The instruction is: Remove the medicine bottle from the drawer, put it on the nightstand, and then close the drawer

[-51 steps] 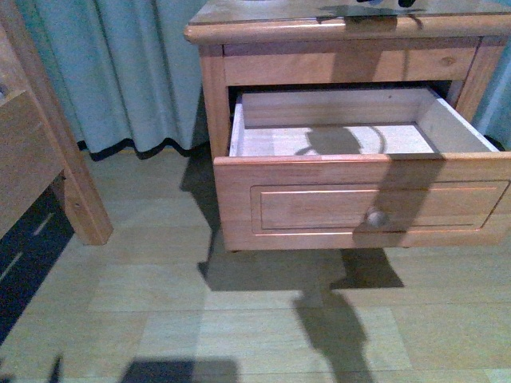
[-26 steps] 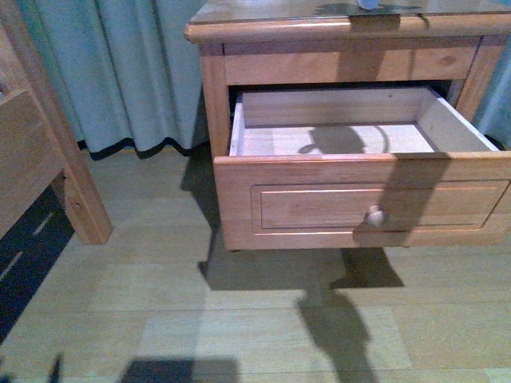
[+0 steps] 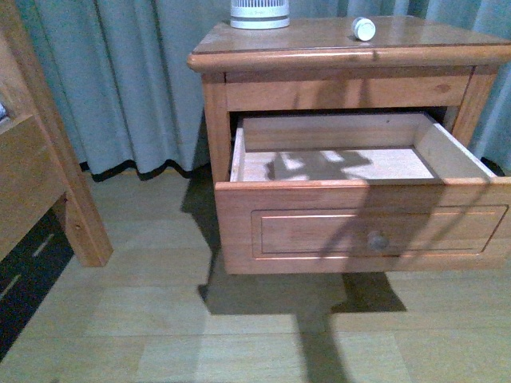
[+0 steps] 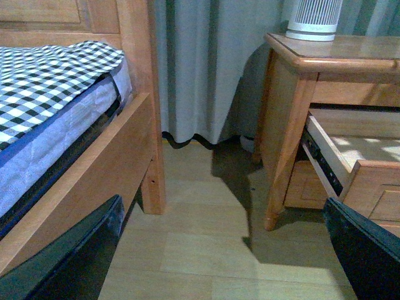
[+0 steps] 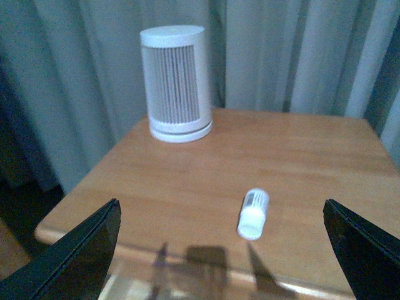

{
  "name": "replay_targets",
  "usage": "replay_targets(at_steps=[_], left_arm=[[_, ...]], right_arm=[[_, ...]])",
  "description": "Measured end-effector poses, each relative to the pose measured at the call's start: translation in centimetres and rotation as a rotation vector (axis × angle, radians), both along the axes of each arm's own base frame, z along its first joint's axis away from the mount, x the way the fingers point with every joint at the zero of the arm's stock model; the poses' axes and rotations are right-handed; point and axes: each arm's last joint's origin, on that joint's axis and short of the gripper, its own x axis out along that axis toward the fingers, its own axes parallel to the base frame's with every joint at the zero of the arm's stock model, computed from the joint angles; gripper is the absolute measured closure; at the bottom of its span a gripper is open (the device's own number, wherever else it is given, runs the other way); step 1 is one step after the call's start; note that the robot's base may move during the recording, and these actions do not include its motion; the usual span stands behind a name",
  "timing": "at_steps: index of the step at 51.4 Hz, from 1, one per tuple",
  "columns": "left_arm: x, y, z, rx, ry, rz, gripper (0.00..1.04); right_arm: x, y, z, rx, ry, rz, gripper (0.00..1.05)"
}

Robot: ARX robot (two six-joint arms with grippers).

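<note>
The medicine bottle (image 3: 363,29) lies on its side on the nightstand (image 3: 319,38) top, near the front edge, with nothing holding it. In the right wrist view the medicine bottle (image 5: 253,214) rests between and just ahead of my right gripper (image 5: 222,250), which is open and held back from it above the nightstand (image 5: 187,175) front edge. The drawer (image 3: 319,227) stands pulled far out, its pale inside bare apart from shadows, and its knob (image 3: 377,239) is in shadow. My left gripper (image 4: 231,262) is open over the floor, between the bed and the nightstand (image 4: 294,94). Neither arm shows in the front view.
A large white ribbed cylinder (image 3: 259,13) stands at the back left of the top, also the cylinder (image 5: 176,83). A wooden bed frame (image 3: 48,183) with a checked cover (image 4: 50,75) is to the left. Grey curtains (image 3: 136,80) hang behind. Wood floor (image 3: 239,327) lies in front.
The front view has lifted, so the nightstand top shows in full. The dark gripper at the upper edge a second ago has left the front view. The bottle lies free on the top.
</note>
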Motion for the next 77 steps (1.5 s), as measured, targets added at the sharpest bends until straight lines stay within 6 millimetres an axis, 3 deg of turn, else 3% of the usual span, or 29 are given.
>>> replay_targets(at_steps=[9,18,22,29,40,58,77], left_arm=[[0.0,0.0,0.0,0.0,0.0,0.0,0.06],[0.0,0.0,0.0,0.0,0.0,0.0,0.06],[0.0,0.0,0.0,0.0,0.0,0.0,0.06],[0.0,0.0,0.0,0.0,0.0,0.0,0.06],[0.0,0.0,0.0,0.0,0.0,0.0,0.06],[0.0,0.0,0.0,0.0,0.0,0.0,0.06],[0.0,0.0,0.0,0.0,0.0,0.0,0.06]], right_arm=[[-6.7,0.0,-4.9,0.034,0.091,0.017,0.09],[-11.6,-0.2,-12.1,0.039,0.194,-0.022,0.37],[-12.9,-0.4,-15.5,0.025,0.247,-0.058,0.49],[-13.9,-0.5,-19.6,-0.01,0.271,-0.102,0.7],[-12.2,0.1,-23.2,-0.078,0.225,-0.112,1.02],[-6.1,-0.2,-28.0,-0.208,0.246,-0.162,1.01],[1.2,-0.5,-27.8,-0.299,0.19,-0.184,1.01]])
